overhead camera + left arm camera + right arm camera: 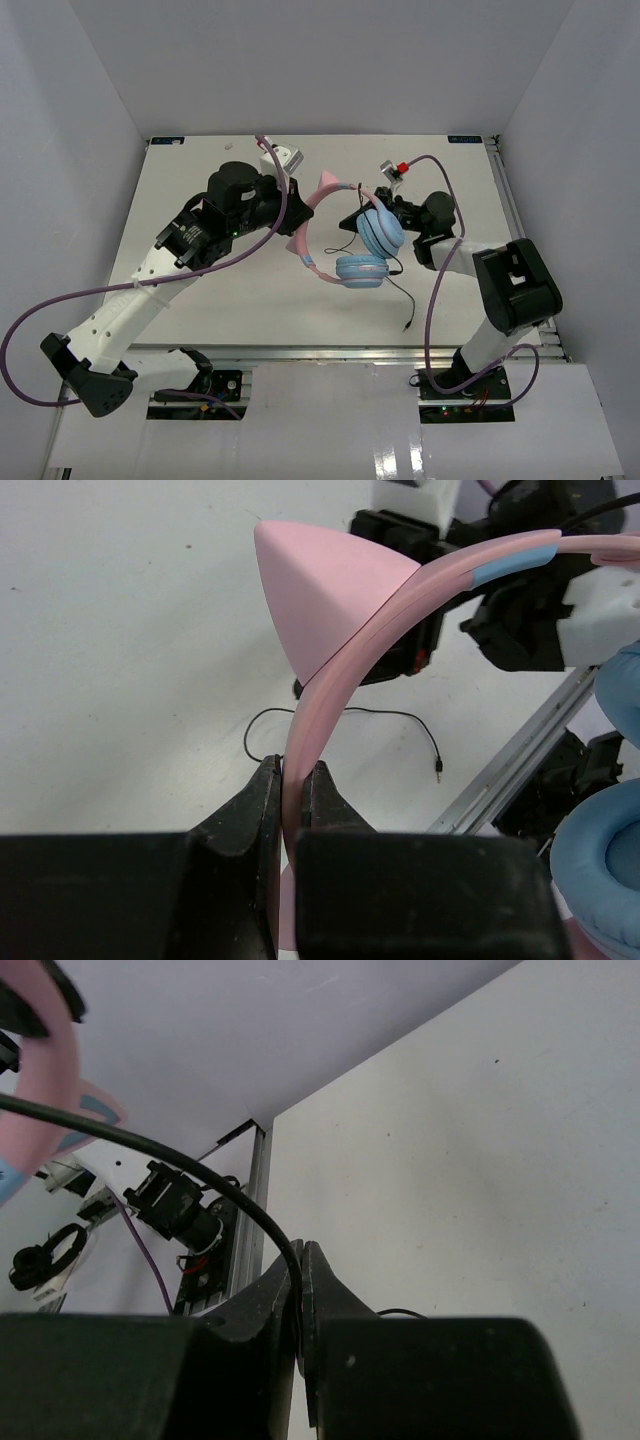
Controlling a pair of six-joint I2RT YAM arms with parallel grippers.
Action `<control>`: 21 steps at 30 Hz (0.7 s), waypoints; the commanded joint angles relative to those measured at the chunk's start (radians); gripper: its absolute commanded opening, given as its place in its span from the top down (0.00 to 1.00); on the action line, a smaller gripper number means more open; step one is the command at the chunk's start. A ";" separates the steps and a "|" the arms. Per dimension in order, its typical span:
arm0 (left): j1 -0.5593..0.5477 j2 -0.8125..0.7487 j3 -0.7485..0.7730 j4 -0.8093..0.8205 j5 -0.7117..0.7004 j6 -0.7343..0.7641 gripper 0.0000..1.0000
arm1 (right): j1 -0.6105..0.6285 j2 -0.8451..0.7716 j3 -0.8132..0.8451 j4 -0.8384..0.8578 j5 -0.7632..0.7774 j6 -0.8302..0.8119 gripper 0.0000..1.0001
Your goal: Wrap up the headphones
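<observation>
The headphones (345, 235) hang above the middle of the table, held between both arms. My left gripper (297, 203) is shut on the pink headband (345, 650), just below a pink cat ear (320, 590). The light-blue ear cups (380, 232) hang on the right; both also show in part in the left wrist view (600, 870). My right gripper (385, 198) is shut on the thin black cable (150, 1145), pinched between its fingertips (278, 1280). The rest of the cable trails down onto the table and ends at the plug (407, 327), which also shows in the left wrist view (440, 772).
A metal rail (505, 190) runs along the table's right edge. Thick purple robot cables (437, 300) loop beside each arm. White walls enclose the table on the left, back and right. The table's front edge (300, 348) lies near the arm bases.
</observation>
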State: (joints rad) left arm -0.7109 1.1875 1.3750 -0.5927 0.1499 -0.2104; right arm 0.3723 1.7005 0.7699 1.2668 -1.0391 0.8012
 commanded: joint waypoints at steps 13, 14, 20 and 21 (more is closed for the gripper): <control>-0.002 -0.047 -0.001 0.138 0.051 -0.121 1.00 | -0.045 -0.220 0.030 -0.384 0.088 -0.441 0.92; -0.002 -0.043 -0.002 0.147 0.068 -0.130 1.00 | -0.040 -0.217 0.045 -0.428 0.095 -0.458 0.92; -0.001 -0.047 0.019 0.169 0.071 -0.150 1.00 | -0.039 -0.189 0.064 -0.536 0.122 -0.536 0.92; -0.001 -0.047 0.029 0.169 0.069 -0.152 1.00 | -0.039 -0.184 0.066 -0.560 0.127 -0.554 0.92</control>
State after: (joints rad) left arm -0.7109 1.1709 1.3544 -0.5073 0.1856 -0.3065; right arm 0.3336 1.4977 0.7940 0.8200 -0.9452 0.3590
